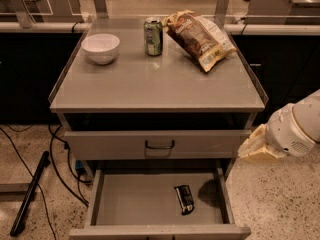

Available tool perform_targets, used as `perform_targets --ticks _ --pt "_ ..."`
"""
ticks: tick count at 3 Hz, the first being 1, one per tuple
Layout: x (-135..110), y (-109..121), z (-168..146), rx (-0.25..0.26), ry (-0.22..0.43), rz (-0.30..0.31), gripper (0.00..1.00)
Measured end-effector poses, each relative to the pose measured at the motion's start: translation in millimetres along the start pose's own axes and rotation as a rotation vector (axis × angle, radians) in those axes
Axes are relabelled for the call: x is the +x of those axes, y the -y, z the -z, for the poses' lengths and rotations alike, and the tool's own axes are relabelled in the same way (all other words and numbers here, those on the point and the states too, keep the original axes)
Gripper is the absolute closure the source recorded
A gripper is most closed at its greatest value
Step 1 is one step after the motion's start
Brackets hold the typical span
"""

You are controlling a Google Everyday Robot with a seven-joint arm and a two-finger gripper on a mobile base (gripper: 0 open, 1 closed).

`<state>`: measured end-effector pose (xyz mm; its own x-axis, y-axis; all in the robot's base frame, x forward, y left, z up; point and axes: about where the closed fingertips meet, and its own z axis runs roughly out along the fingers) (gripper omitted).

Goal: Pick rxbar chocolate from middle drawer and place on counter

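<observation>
Off the desk's front right corner, below the top and level with the shut drawer front, our gripper [255,148] hangs outside the cabinet. It holds nothing, and whether it is spread or closed we cannot tell. The pale rounded wrist behind it runs out past the right of the view.

The rxbar chocolate [184,199] lies below and to the left of the gripper. It rests flat on the floor of the pulled-out middle drawer [135,204], in the right half and toward the front. Its long axis runs roughly front to back, tilted a little, so we judge a grasp across its short sides would suit. The drawer's right wall stands between gripper and bar, so we think the coming move has to go over that wall and then down. With a single arm there is no choice of side to weigh.

Above the open drawer sits the shut drawer [115,145] with its dark curved handle. Over that is the desk [155,84], whose front half is bare grey metal with room for the bar. Toward the back edge stand a white bowl [100,47] at the left, a green soda can [153,36] in the middle, and a crinkled chip bag [198,36] lying toward the back right corner.

Speckled floor [280,199] surrounds the cabinet, with cables [57,154] and a black pole [29,194] at the left.
</observation>
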<state>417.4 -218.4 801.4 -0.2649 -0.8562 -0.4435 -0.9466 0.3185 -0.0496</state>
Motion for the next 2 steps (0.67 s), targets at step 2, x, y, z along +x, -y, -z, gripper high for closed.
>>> perform_targets --ticks 2 --pt "42 -7 -67 -0.010 -0.049 0.105 1.00"
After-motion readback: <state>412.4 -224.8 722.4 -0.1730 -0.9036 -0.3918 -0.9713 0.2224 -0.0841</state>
